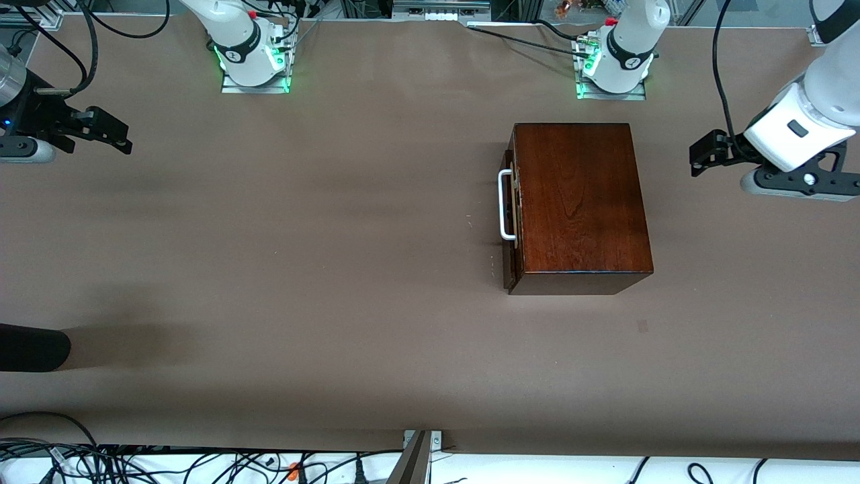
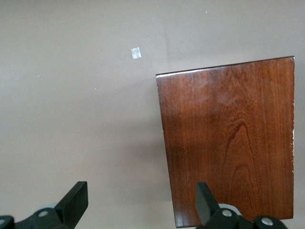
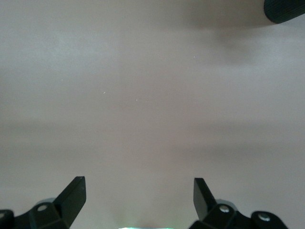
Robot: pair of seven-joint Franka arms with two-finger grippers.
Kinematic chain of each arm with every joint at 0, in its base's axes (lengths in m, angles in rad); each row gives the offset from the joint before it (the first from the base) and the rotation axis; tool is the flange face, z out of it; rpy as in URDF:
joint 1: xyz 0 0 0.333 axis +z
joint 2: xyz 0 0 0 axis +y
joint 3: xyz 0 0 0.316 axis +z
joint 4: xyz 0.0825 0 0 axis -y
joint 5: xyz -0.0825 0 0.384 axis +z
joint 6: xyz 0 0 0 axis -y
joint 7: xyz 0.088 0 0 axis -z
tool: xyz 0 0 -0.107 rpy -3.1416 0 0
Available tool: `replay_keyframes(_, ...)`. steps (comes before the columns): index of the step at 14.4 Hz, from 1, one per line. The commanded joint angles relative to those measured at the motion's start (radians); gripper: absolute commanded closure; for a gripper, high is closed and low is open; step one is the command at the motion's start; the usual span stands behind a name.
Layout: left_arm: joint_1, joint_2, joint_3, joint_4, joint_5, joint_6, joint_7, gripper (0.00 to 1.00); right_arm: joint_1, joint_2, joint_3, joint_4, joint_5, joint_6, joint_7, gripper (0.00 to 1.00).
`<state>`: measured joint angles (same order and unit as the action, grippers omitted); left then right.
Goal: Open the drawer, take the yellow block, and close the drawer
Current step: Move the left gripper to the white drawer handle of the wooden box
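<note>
A dark reddish-brown wooden box [image 1: 581, 202] [image 2: 228, 138] stands on the table near the left arm's base. Its drawer [image 1: 509, 215] is pushed in, with the white U-shaped handle [image 1: 504, 204] facing the right arm's end of the table. The yellow block is hidden. My left gripper [image 1: 702, 156] [image 2: 142, 198] hangs open and holds nothing, above the table beside the box at the left arm's end. My right gripper [image 1: 111, 131] [image 3: 139, 195] waits open and holds nothing, over bare table at the right arm's end.
Brown table surface [image 1: 302, 235] stretches between the box and the right arm. A dark rounded object [image 1: 33, 347] [image 3: 286, 9] pokes in at the right arm's end, nearer the front camera. A small pale mark [image 1: 643, 326] [image 2: 136, 53] lies on the table close to the box.
</note>
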<state>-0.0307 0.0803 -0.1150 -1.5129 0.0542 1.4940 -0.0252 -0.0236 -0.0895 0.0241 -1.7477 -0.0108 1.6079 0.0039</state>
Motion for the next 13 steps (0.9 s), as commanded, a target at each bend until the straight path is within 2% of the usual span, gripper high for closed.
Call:
replay_keyframes(1, -0.037, 0.027, -0.020, 0.037, -0.016, -0.024, 0.018, 0.00, -0.004, -0.004, 0.002, 0.008, -0.005, 0.000, 0.014, 0.00)
replay_keyframes(6, -0.176, 0.084, -0.060, 0.040, -0.013, 0.003, -0.005, 0.00, -0.004, -0.004, 0.002, 0.008, -0.005, -0.002, 0.014, 0.00)
replay_keyframes(8, -0.257, 0.143, -0.060, 0.042, -0.005, 0.079, -0.077, 0.00, -0.004, -0.004, 0.002, 0.008, -0.005, 0.000, 0.014, 0.00)
replay_keyframes(11, -0.378, 0.255, -0.060, 0.042, -0.002, 0.201, -0.283, 0.00, -0.004, -0.004, 0.002, 0.008, -0.005, -0.002, 0.014, 0.00)
replay_keyframes(13, -0.446, 0.306, -0.060, 0.040, 0.025, 0.258, -0.338, 0.00, -0.006, -0.004, 0.002, 0.008, -0.003, 0.000, 0.014, 0.00)
